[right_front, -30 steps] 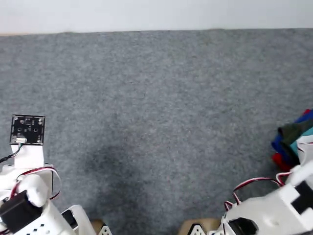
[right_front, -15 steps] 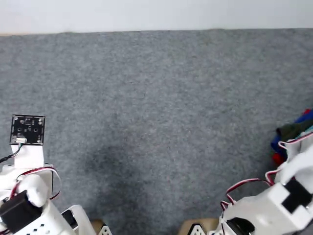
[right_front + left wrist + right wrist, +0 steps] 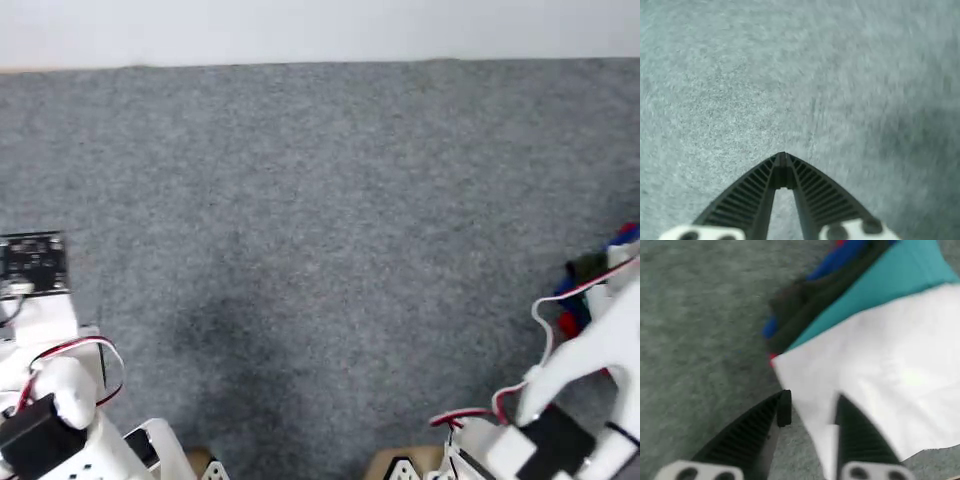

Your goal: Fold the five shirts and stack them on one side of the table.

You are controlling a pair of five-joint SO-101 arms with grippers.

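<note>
left gripper [image 3: 785,161] was clenched, tips meeting in a point w/ nothing btwn them, over bare grey table [image 3: 320,200] felt. in the high view the left arm [image 3: 50,410] sat at the near left corner, a small black circuit board [image 3: 33,262] on its wrist end and red & white wires [image 3: 95,350] looping beside it.

right gripper [image 3: 812,410] was closing, jaws partly open, tips raised well above the near edge of the shirt stack [image 3: 588,285]. the edge of the white shirt [image 3: 880,365] showed below the gap btwn the two jaws; couldn't tell if either finger touched the cloth. nothing was gripped.

the stack sat at the far right edge of the table, partly cut off by the frame in the high view & partly covered by the right arm [image 3: 590,370]. white shirt lay on top, teal shirt [image 3: 890,280] just under it, then a dark shirt [image 3: 810,300], w/ a blue shirt [image 3: 840,255] and a red shirt [image 3: 568,324] poking out lower down. layers looked flat, edges roughly lined up but fanned a bit on the side facing the table's middle. stack and left gripper were well apart.
</note>
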